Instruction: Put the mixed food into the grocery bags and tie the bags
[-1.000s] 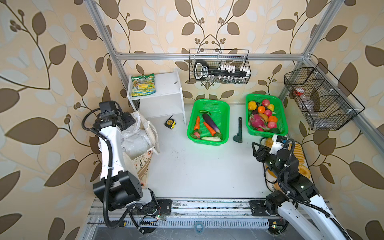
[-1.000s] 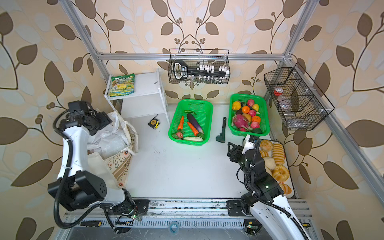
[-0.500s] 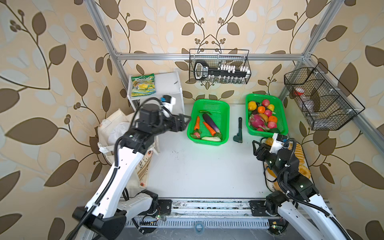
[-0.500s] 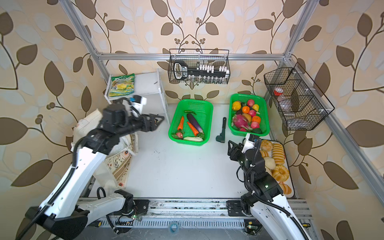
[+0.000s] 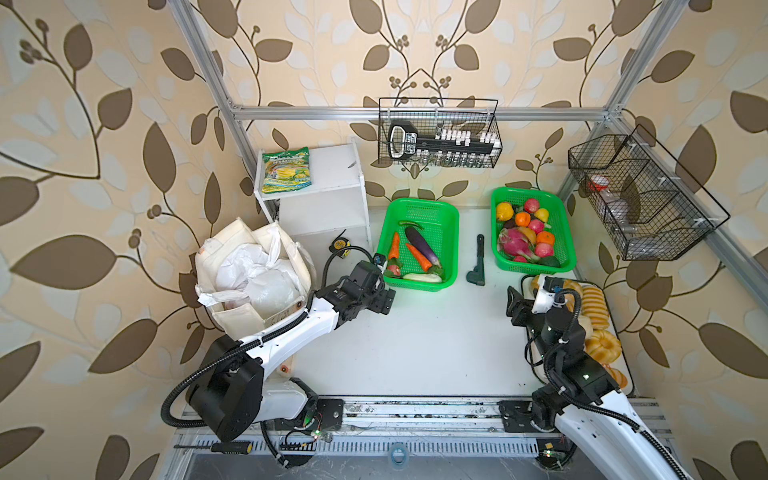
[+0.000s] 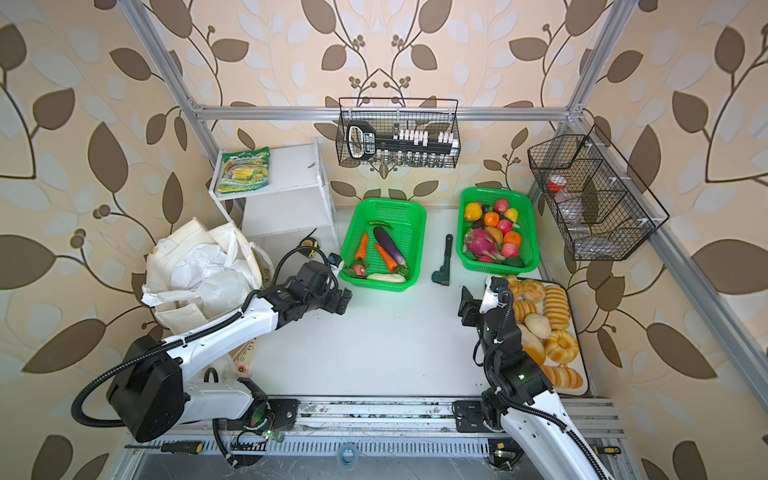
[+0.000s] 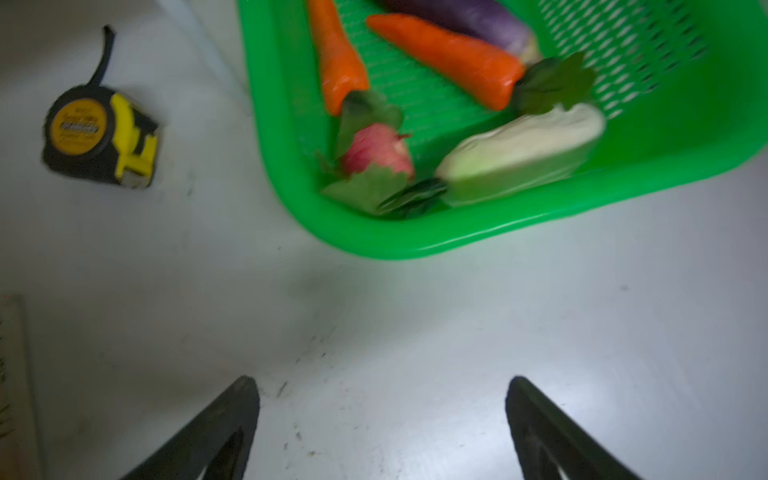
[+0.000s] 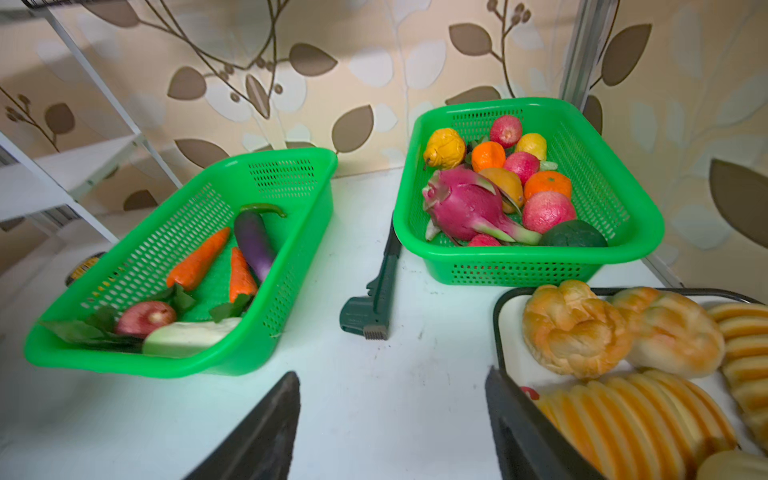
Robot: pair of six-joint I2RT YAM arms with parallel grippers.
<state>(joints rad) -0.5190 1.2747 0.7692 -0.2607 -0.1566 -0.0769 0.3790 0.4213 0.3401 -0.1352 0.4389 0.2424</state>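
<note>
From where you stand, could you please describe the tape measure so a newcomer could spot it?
Find the white shelf unit at the back left of the table. At its foot, between it and the green vegetable basket, lies the tape measure. It is small, yellow and black, unlike the dark green tool farther right.

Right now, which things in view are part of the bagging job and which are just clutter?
Job: canvas tote, white plastic bag inside it, vegetables, fruit, bread rolls.
Clutter: tape measure, dark tool, yellow-green snack packet.
</note>
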